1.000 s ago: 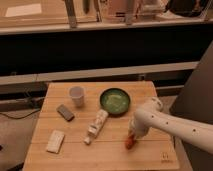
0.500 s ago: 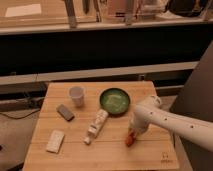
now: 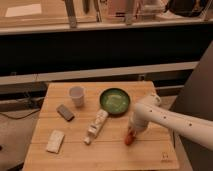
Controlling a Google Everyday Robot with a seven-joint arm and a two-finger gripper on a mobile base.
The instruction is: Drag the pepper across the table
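**Gripper down on the pepper at the table's right side**

From the one camera view I look down on the table, a square of light wooden planks with a small dark mark near its front right corner. My arm comes in from the right, white and jointed, and bends down toward the tabletop. The gripper sits low at the right-hand part of the table, right over the pepper. The pepper shows as a small red-orange shape poking out under the gripper's tip, lying on the wood in front of the bowl and to its right. It seems to be touching the gripper, but I cannot tell how the hand is set on it.

The green bowl stands near the middle rear of the table, just beside the arm's elbow. A white cup stands upright to its left. A white bottle lies on its side in front of the bowl. A small dark block lies near the left edge, and a pale flat packet lies toward the front left corner.
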